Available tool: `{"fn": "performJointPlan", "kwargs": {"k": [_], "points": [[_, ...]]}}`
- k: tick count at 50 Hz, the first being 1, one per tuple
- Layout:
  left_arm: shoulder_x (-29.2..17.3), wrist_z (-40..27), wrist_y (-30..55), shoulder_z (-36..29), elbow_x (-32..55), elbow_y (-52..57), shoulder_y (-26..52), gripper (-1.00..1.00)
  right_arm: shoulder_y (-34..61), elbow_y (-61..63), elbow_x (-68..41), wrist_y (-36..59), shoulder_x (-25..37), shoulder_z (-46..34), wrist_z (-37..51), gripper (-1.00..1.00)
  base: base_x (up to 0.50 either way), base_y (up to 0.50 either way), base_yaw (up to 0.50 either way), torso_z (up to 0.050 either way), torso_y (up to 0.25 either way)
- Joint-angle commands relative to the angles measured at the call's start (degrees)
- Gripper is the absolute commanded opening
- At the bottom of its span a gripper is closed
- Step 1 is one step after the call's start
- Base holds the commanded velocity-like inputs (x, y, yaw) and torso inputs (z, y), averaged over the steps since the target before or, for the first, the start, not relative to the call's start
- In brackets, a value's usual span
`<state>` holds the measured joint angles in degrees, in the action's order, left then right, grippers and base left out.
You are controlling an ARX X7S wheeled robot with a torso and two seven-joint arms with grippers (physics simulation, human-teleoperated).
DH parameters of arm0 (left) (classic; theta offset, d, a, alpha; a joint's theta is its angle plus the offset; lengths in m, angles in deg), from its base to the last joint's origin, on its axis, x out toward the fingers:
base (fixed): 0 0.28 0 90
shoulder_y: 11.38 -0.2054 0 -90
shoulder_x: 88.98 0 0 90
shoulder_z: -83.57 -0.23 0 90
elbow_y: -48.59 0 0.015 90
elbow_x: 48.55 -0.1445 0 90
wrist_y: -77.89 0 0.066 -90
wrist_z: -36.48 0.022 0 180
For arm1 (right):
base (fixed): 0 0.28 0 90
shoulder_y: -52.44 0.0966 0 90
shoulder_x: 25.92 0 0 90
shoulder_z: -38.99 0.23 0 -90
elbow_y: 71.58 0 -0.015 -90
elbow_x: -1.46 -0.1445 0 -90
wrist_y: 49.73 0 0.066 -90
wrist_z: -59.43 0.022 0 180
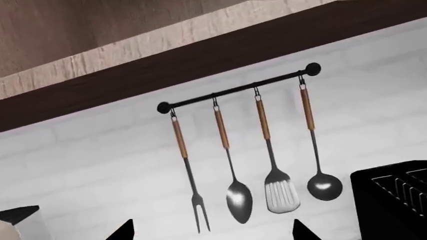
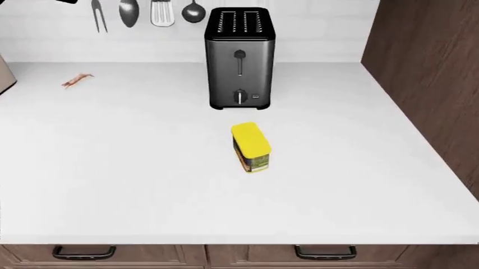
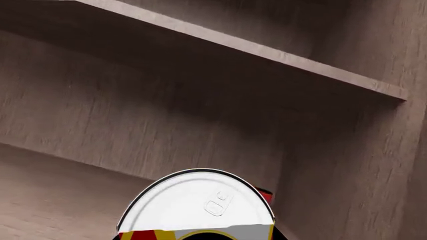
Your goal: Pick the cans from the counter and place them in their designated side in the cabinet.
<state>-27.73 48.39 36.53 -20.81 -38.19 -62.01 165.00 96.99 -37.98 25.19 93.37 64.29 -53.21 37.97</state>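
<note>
The can with the yellow top and dark olive label [image 2: 250,147] stands upright on the white counter [image 2: 134,168], just in front of the toaster. The red and yellow can [image 3: 200,207] fills the bottom of the right wrist view, its pull-tab lid facing the camera. My right gripper [image 3: 197,237] is shut on it and holds it inside the brown cabinet, below a shelf. My left gripper [image 1: 213,232] is open and empty, raised and facing the wall with the utensil rail. Neither gripper shows in the head view.
A steel toaster [image 2: 239,56] stands at the back of the counter. A rail with several hanging utensils [image 1: 240,90] is on the white tiled wall. A brown cabinet side [image 2: 427,61] rises at the right. A cabinet shelf [image 3: 253,50] is above the held can.
</note>
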Motion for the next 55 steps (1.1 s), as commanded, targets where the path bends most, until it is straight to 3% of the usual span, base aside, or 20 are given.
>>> {"fn": "performJointPlan", "kwargs": {"k": [1,31,55], "points": [[-0.3,0.6,-0.5,-0.9,-0.5,-2.0,1.7,1.0,0.5,0.5,0.5,-0.5,0.0,-0.5,-0.5,-1.0,0.41,0.0,0.0,0.0,0.0],[-0.7,0.3,1.5,-1.0,-0.3,0.5,2.4,1.0,0.5,0.5,0.5,-0.5,0.0,-0.5,-0.5,-1.0,0.41,0.0,0.0,0.0,0.002],[-1.0,-0.2,0.8,-0.9,-0.5,0.1,2.3,1.0,0.5,0.5,0.5,-0.5,0.0,-0.5,-0.5,-1.0,0.01,0.0,0.0,0.0,0.001]]}}
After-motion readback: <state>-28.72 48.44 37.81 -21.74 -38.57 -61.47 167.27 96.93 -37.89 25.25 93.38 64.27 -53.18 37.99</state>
